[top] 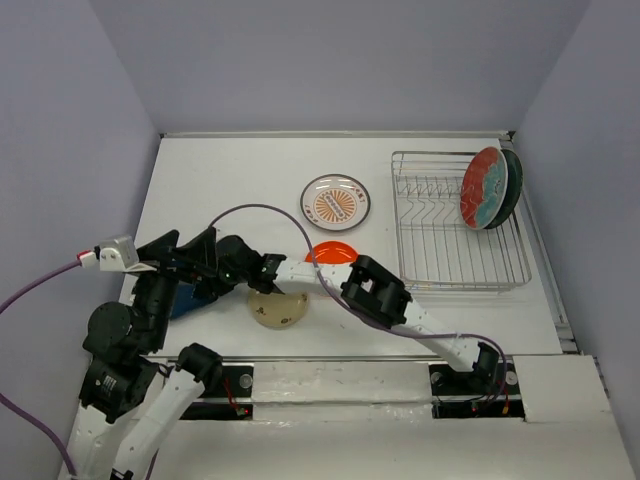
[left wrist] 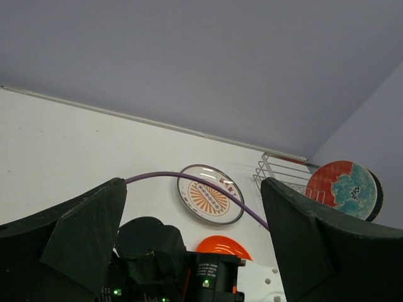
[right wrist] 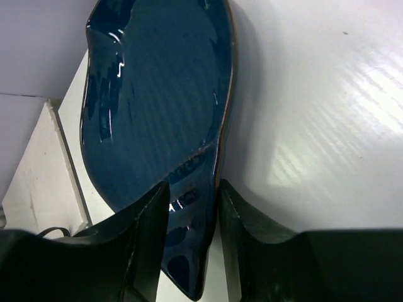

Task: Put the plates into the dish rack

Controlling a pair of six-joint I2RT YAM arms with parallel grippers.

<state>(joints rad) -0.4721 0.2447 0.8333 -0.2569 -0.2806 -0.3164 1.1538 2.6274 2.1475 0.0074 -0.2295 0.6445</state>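
Top external: dish rack (top: 440, 250) holds two plates (top: 484, 188); four remain. Right gripper (right wrist: 192, 192): closing on dark blue plate's rim, not yet clamped. Left gripper (left wrist: 192, 189): wide.

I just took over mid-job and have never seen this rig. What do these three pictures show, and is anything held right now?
These are two robot arms bolted at the near edge of a white table. The top picture looks down from above and behind them. The other two come from a camera on each wrist, so the dark wedges at the bottom are that arm's own fingers. The right hand is still closing on the rim of the dark blue plate. The left hand is open and holds nothing. Flat on the table lie the sunburst plate, the orange-red plate, partly under the right arm, and the cream plate. In the dish rack two plates stand on edge: the floral plate and a dark teal plate behind it.
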